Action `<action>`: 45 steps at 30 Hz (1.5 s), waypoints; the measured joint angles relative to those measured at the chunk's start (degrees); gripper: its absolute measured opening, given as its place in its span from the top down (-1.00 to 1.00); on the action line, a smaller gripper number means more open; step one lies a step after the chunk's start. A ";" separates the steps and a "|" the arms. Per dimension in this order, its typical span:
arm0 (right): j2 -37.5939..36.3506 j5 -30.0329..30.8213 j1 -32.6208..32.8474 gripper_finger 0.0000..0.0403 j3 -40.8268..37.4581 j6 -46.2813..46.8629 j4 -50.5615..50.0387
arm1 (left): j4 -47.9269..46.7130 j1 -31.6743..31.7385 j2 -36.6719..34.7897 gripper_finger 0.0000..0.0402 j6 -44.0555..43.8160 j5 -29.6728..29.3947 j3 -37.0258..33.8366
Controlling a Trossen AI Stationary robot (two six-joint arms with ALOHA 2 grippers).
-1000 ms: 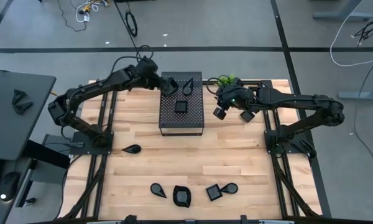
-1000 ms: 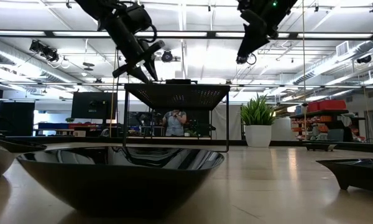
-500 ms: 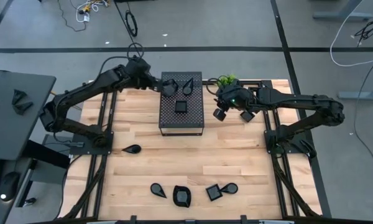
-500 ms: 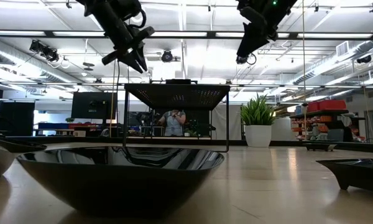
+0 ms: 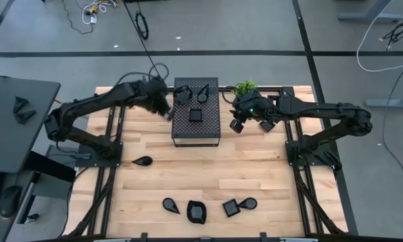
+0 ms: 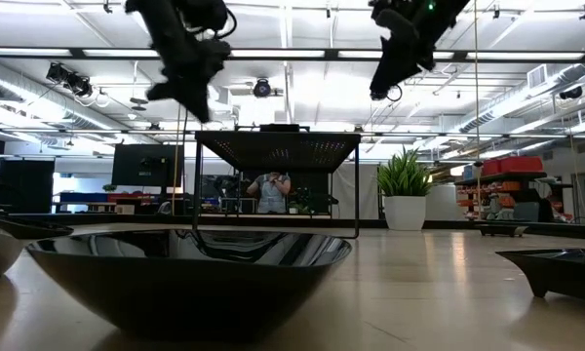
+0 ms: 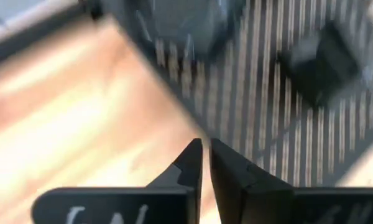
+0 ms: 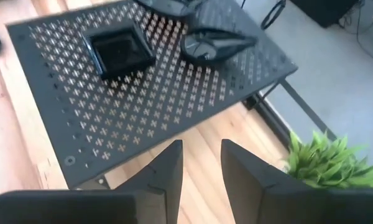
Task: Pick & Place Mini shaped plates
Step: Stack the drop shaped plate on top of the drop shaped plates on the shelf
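Three mini shaped plates lie on top of the black perforated box (image 5: 196,133): a rounded one (image 5: 183,96), a teardrop one (image 5: 203,92) and a square one (image 5: 195,115). Several more lie on the wooden table, one teardrop at the left (image 5: 142,160) and a row near the front edge (image 5: 196,212). My left gripper (image 5: 166,110) hangs shut and empty just off the box's left edge, above the table. My right gripper (image 5: 236,125) hovers open and empty off the box's right edge; its wrist view shows the square plate (image 8: 118,50) and the teardrop plate (image 8: 211,43).
A small green potted plant (image 5: 244,87) stands at the far edge, right behind my right gripper. The box stands on thin legs (image 6: 359,195) above the table. A side table (image 5: 13,121) with dark objects stands beyond the left edge. Bare wood lies between the box and the front row.
My left gripper has drawn back from the rounded plate on the box's far left part, going mostly toward the table's near edge. Its fingers have come together. The plate stays on the box.
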 joint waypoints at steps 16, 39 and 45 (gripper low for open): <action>-0.04 -1.31 -0.29 0.45 -7.98 -1.59 4.52 | -20.76 -37.14 -2.81 0.64 -48.40 0.94 -4.91; -0.04 -1.42 -3.69 0.45 -7.98 -10.43 9.64 | 3.53 -55.12 -8.88 0.17 -104.67 -4.28 -36.36; -0.07 -1.43 -3.69 0.45 -7.98 -10.41 9.66 | 5.66 -53.41 -9.74 0.18 -103.66 -9.31 -39.35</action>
